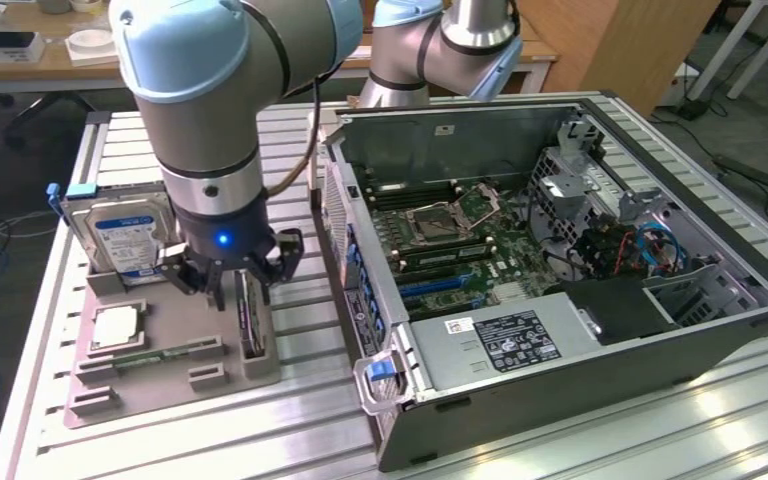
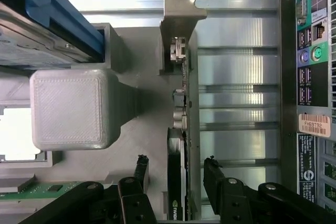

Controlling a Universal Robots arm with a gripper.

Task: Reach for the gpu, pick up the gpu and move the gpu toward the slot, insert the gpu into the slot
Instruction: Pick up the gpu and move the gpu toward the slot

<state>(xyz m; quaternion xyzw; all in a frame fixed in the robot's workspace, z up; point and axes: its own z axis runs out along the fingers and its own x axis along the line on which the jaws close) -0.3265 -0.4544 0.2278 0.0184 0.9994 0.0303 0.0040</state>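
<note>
The slatted counter carries an open computer case on the exterior view's right. A grey tray sits just beside it on the left, with a hard drive standing at its far end. The gpu stands on edge in a groove of that tray, well apart from the blue slot inside the case. My fingers are spread, one on each side of the gpu, and neither seems to touch it. I think the risk is an uneven squeeze. The gpu looks closer to one finger, so that one could push first and tilt it in the groove. A skewed grip could also snag the metal bracket on the tray.
</note>
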